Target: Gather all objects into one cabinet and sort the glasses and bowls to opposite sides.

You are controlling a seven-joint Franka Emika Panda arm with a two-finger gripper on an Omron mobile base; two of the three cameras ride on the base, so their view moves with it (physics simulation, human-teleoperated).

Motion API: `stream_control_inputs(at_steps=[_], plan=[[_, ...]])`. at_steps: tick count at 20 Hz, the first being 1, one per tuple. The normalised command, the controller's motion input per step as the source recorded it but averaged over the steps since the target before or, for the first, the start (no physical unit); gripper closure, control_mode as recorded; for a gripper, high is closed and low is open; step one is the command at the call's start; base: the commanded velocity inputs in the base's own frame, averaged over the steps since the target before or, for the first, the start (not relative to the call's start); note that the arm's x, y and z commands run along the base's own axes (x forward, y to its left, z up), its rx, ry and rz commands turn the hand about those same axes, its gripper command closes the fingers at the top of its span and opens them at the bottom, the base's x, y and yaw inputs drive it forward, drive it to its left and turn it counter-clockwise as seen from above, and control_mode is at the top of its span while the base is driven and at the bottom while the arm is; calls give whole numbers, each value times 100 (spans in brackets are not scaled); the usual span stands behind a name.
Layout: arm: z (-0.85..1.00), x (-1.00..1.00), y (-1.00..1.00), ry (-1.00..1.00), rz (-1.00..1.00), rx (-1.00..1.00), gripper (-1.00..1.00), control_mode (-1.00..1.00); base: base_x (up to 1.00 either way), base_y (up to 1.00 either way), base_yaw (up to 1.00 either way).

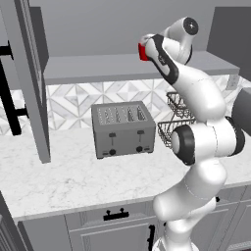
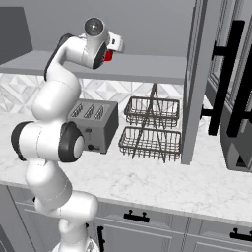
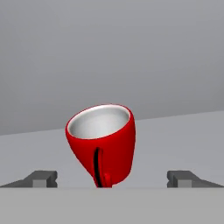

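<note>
Gripper (image 3: 112,177) spread wide, holding nothing, glossy red cup (image 3: 102,142) tilted between its tips on the flat grey cabinet shelf (image 1: 98,66), ribbed grey toaster (image 1: 122,128) and wire baskets (image 2: 150,129) on marble counter (image 1: 73,179) below.

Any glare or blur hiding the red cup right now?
Hand view: red cup sharp, soft highlight on its pale inside, no glare, open gripper in focus. Left base view: the arm covers most of the cup. Right base view: evenly lit, no blur.
</note>
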Motion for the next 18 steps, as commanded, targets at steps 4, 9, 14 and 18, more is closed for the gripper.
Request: stream_control_inputs(at_steps=[4, 9, 14, 18], plan=[[0, 10, 0, 0, 0, 0, -100, -100, 0, 0, 0], [0, 1, 13, 0, 0, 0, -100, -100, 0, 0, 0], [0, 4, 18, 0, 0, 0, -100, -100, 0, 0, 0], [0, 12, 2, 0, 0, 0, -100, -100, 0, 0, 0]])
